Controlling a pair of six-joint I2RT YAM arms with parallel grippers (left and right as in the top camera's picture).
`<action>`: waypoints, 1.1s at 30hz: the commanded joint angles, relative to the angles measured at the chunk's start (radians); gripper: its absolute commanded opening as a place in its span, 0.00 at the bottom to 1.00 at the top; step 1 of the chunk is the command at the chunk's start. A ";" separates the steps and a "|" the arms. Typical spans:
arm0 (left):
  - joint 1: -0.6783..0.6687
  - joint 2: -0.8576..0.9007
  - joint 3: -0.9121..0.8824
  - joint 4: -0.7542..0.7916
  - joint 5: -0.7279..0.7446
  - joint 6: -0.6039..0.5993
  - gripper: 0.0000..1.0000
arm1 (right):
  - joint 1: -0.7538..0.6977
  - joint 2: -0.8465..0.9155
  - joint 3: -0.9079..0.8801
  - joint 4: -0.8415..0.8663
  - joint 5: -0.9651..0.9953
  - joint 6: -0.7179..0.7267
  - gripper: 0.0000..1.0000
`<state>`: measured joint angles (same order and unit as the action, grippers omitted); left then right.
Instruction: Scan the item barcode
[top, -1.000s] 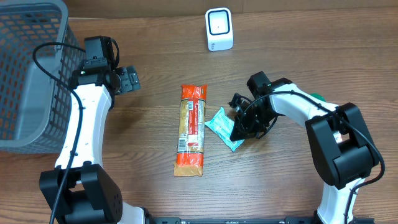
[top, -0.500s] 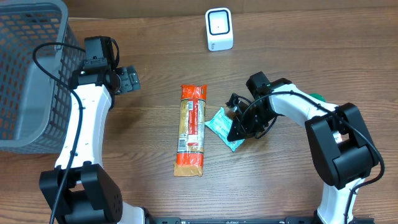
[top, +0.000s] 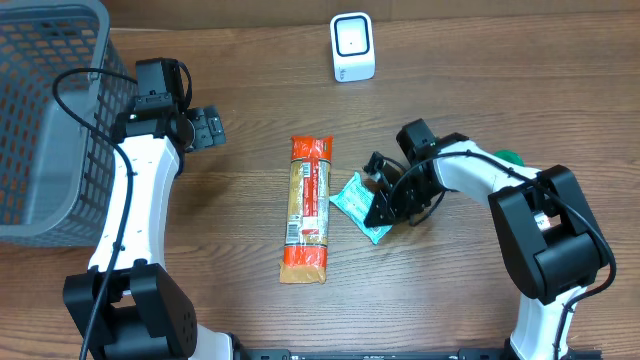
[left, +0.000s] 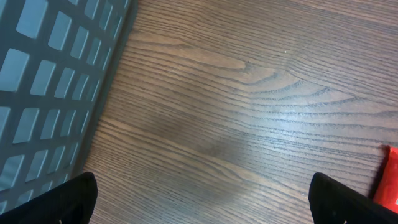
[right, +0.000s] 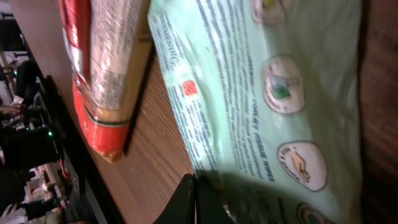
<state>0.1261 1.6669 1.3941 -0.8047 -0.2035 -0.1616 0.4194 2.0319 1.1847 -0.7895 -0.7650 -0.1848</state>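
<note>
A pale green wipes packet (top: 352, 200) lies flat on the wooden table, right of a long orange-and-red pasta package (top: 307, 208). My right gripper (top: 378, 214) is at the packet's right corner. In the right wrist view its fingers (right: 194, 179) are pressed together right at the edge of the packet (right: 267, 93), with nothing between them. The white barcode scanner (top: 352, 47) stands at the back centre. My left gripper (top: 208, 128) hangs wide open over bare wood beside the basket, and nothing lies between its fingers (left: 202, 199).
A grey mesh basket (top: 40, 120) fills the far left, and its wall (left: 50, 74) shows in the left wrist view. The pasta package (right: 106, 68) lies just left of the packet. A small green object (top: 510, 156) peeks out behind the right arm.
The right arm has shifted slightly left and down at the packet's corner. The packet, pasta package and left arm have not visibly moved.
</note>
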 joint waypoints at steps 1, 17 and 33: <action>-0.002 0.001 0.016 0.000 -0.006 -0.003 1.00 | 0.002 -0.005 -0.071 0.047 0.027 -0.006 0.04; -0.002 0.001 0.016 0.000 -0.006 -0.003 1.00 | -0.001 -0.005 -0.093 0.069 0.007 0.004 0.04; -0.002 0.001 0.016 0.000 -0.006 -0.003 1.00 | -0.002 -0.005 0.161 -0.119 0.267 0.228 0.04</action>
<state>0.1261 1.6669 1.3941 -0.8047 -0.2035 -0.1616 0.4194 2.0300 1.3533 -0.9131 -0.5823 -0.0360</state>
